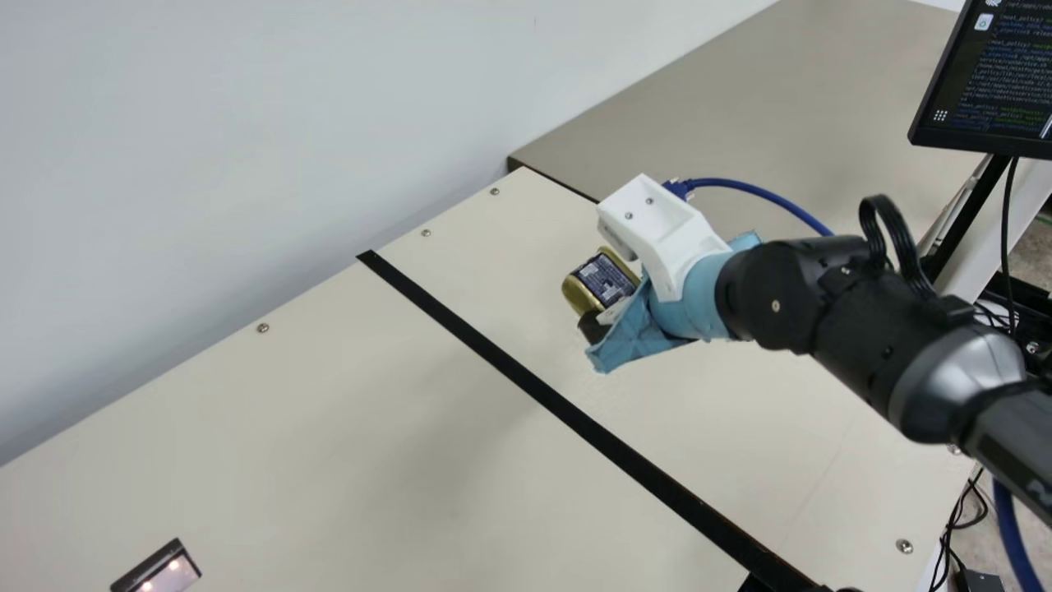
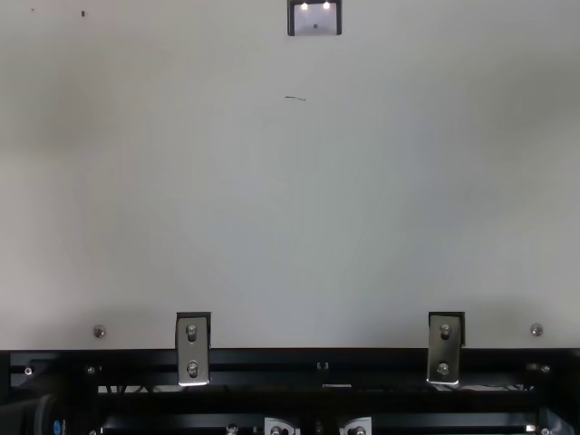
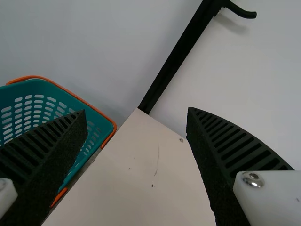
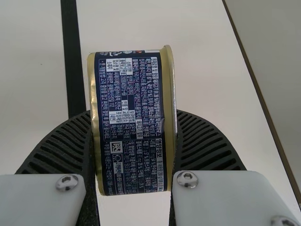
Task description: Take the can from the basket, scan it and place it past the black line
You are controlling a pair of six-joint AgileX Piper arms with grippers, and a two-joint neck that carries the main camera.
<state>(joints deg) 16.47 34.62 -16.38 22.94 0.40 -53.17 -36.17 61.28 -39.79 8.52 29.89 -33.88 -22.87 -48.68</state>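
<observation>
A: Where is the can?

B: Between the right jaws, at the end of the right arm, on the side of the black line away from the scanner.

A: State of the jaws?

B: The right pair is closed against the can's two gold-rimmed faces. The left pair stands wide apart, holding nothing, near the basket.

A: How does the long axis lie?

B: Lengthwise between the fingers, roughly along the direction in which they point; the printed side faces the wrist camera.

A: On which relation does the next move turn?

B: Probably on height. Crosswise, the can already appears past the line; its clearance from the worktop cannot be told. Whether it has been scanned cannot be told either. If so, lower it, level it and part the right jaws; released tilted, it might tip.
</observation>
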